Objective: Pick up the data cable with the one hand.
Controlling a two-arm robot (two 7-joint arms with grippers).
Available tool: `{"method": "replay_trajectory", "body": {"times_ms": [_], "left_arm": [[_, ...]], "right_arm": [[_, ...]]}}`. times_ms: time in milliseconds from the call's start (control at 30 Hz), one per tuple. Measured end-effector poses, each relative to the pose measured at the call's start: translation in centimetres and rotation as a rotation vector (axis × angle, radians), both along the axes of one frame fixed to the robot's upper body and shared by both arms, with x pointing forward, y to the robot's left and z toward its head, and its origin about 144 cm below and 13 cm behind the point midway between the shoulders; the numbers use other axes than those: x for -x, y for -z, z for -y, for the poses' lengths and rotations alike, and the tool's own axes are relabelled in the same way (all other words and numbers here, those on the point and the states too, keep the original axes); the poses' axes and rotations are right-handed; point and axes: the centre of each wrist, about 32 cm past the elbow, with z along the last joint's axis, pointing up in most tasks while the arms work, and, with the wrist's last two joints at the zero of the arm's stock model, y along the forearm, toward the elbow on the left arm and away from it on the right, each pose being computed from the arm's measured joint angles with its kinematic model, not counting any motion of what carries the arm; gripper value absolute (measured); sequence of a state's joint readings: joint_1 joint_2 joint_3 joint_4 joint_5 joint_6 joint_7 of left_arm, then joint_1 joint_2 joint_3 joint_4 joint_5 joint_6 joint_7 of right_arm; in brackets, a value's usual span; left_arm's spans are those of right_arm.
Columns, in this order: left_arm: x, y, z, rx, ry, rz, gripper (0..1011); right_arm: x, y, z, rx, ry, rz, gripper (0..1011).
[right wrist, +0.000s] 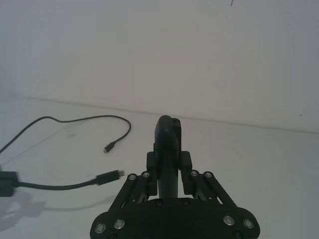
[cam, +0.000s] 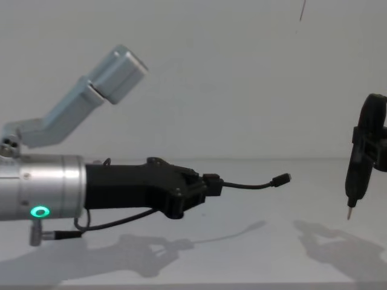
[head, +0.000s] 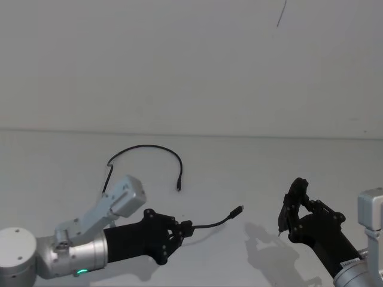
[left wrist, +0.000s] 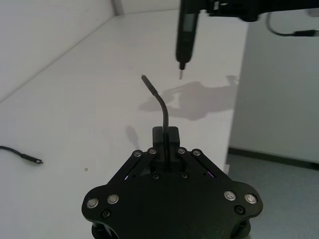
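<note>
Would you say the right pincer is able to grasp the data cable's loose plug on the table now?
Probably not: the right pincer is shut on a pen-shaped tool, so it is occupied. Nothing stands before the loose plug, but the left pincer holds the data cable near its other end.

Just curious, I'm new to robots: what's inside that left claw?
The left gripper is shut on the data cable, plug end sticking out. The pinched stretch is hidden by its fingers.

The data cable [head: 215,224] juts from left tool [head: 187,228] toward right tool [head: 294,206].
</note>
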State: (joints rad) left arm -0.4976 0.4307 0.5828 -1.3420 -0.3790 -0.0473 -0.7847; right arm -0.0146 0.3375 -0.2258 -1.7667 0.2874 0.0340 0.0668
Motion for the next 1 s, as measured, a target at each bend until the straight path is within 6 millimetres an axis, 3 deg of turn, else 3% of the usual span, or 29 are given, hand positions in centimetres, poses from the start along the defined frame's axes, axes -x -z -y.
{"method": "replay_trajectory", "body": {"times_ms": [367, 1000], "left_arm": [[1.7, -1.0, -1.9, -0.005, 0.044, 0.013, 51], [2.9, -0.8, -1.7, 0.014, -0.019, 0.044, 51]], "right_arm": [[0.0, 0.0, 0.0, 0.0, 0.0, 0.0, 269], [0.0, 0.0, 0.0, 0.0, 0.0, 0.0, 269]]}}
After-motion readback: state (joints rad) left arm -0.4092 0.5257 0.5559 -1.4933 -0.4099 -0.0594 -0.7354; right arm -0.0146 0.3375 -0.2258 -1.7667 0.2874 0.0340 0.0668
